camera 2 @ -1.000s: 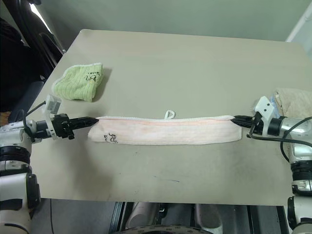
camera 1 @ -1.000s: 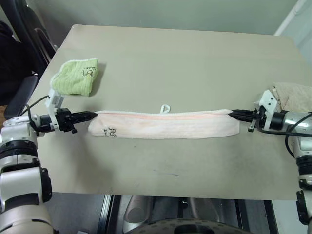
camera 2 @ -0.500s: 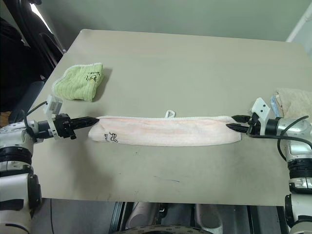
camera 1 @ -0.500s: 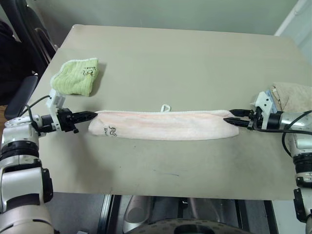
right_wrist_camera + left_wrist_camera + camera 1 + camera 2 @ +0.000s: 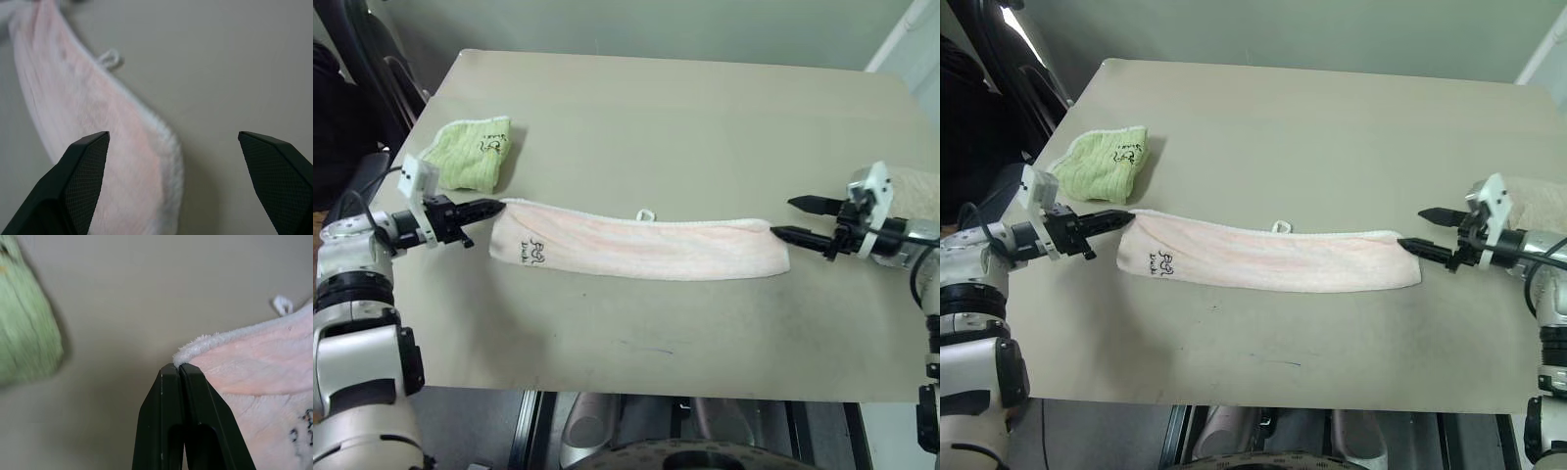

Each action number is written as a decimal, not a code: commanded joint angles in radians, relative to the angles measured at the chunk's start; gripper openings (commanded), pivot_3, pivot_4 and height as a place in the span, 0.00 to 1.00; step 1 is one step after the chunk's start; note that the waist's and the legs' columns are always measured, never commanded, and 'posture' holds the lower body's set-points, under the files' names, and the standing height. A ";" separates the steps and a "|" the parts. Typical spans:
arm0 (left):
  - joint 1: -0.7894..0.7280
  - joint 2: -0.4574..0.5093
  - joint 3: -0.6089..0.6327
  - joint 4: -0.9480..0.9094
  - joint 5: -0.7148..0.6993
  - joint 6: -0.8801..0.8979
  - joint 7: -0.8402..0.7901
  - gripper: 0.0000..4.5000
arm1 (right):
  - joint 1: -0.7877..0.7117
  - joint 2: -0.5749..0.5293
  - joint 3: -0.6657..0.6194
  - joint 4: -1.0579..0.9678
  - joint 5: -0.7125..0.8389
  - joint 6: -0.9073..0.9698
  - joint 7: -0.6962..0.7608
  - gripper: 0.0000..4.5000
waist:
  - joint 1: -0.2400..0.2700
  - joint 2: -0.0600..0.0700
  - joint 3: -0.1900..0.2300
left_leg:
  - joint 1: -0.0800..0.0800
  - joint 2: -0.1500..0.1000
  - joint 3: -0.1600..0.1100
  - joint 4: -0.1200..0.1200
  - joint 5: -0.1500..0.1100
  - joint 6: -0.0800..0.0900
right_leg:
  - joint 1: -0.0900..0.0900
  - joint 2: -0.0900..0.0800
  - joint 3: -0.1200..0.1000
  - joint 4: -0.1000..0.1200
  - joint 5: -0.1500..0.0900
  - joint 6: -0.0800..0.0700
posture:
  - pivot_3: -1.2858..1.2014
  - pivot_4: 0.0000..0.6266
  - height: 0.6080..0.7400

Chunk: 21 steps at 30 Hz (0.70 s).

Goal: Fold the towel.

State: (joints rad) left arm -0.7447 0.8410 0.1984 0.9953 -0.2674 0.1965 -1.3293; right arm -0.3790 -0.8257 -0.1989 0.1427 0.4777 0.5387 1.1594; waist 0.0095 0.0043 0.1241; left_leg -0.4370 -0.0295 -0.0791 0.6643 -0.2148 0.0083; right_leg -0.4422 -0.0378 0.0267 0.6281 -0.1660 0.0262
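Pale pink terry towel [image 5: 641,246], folded into a long strip across mid-frame on the table [image 5: 685,117]; white loop at upper edge, dark embroidered mark near left end. Left gripper [image 5: 495,206] clamped on the towel's upper-left corner. Right gripper [image 5: 795,218] spread wide at the right end, holding nothing.

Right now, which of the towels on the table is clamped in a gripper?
The pale pink towel, the long strip: the left gripper is shut on its corner. The green towel and beige towel lie untouched.
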 commanded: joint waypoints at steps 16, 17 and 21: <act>0.027 0.076 -0.022 -0.070 0.003 0.087 -0.090 0.99 | 0.100 0.013 -0.087 -0.191 0.104 0.120 -0.116 1.00 | -0.002 0.000 0.000 | 0.000 0.000 0.000 0.000 -0.002 0.002 | -0.001 0.000 0.001 0.000 -0.001 0.000 | 0.52 0.24 0.95; 0.022 0.071 -0.003 -0.060 -0.002 0.050 -0.055 0.99 | 0.111 0.017 -0.100 -0.207 0.123 0.139 -0.126 1.00 | -0.001 0.000 0.000 | 0.000 0.000 0.000 0.000 -0.002 0.002 | -0.001 0.000 0.001 0.000 -0.001 0.000 | 0.52 0.24 0.95; -0.021 0.052 0.089 -0.009 -0.044 -0.023 0.075 0.99 | 0.176 0.065 -0.209 -0.301 0.284 0.322 -0.230 1.00 | 0.004 0.000 0.000 | -0.001 0.000 0.000 0.000 -0.001 0.001 | -0.001 0.000 0.000 0.000 -0.002 0.001 | 0.52 0.24 0.95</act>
State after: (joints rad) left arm -0.7346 0.8827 0.2341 0.9804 -0.2725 0.1939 -1.2896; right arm -0.2127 -0.7722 -0.3314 -0.0963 0.6694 0.7823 0.9782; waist 0.0131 0.0041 0.1241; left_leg -0.4381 -0.0302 -0.0789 0.6640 -0.2158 0.0090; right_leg -0.4429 -0.0378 0.0271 0.6279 -0.1685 0.0280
